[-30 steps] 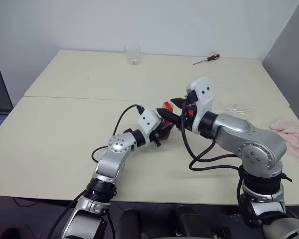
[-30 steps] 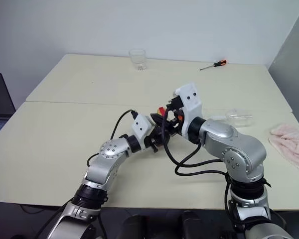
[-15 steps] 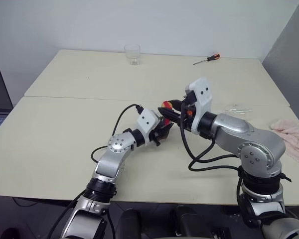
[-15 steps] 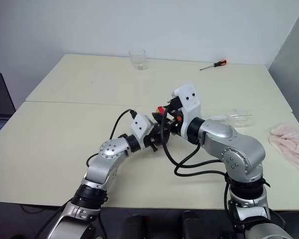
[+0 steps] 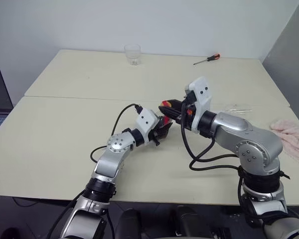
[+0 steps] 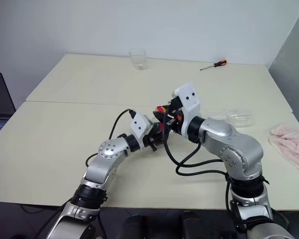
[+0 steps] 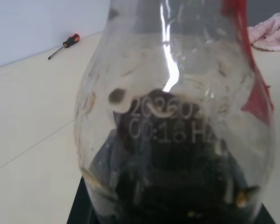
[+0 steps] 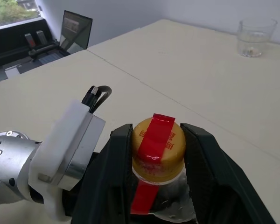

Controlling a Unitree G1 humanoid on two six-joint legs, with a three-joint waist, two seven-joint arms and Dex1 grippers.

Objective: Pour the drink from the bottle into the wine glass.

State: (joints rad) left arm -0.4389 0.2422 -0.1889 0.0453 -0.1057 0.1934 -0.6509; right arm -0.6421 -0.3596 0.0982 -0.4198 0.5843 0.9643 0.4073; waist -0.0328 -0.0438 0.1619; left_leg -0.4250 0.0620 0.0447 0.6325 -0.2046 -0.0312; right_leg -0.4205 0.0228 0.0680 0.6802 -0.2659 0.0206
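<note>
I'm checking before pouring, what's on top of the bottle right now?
A yellow cap with a red strip over it, the right gripper closed around it. The bottle opening is covered.

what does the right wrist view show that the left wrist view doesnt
Right wrist view alone: the yellow cap with the red strip over it, the right end effector with a finger on each side of the cap, the left arm's wrist housing, the clear tumbler far back on the table, and a laptop.

Left wrist view alone: the bottle's bulbous body close up, the dark gripper fingers seen through it, printed date code, the screwdriver and the pink cloth.

Both share the bottle and the beige table.
</note>
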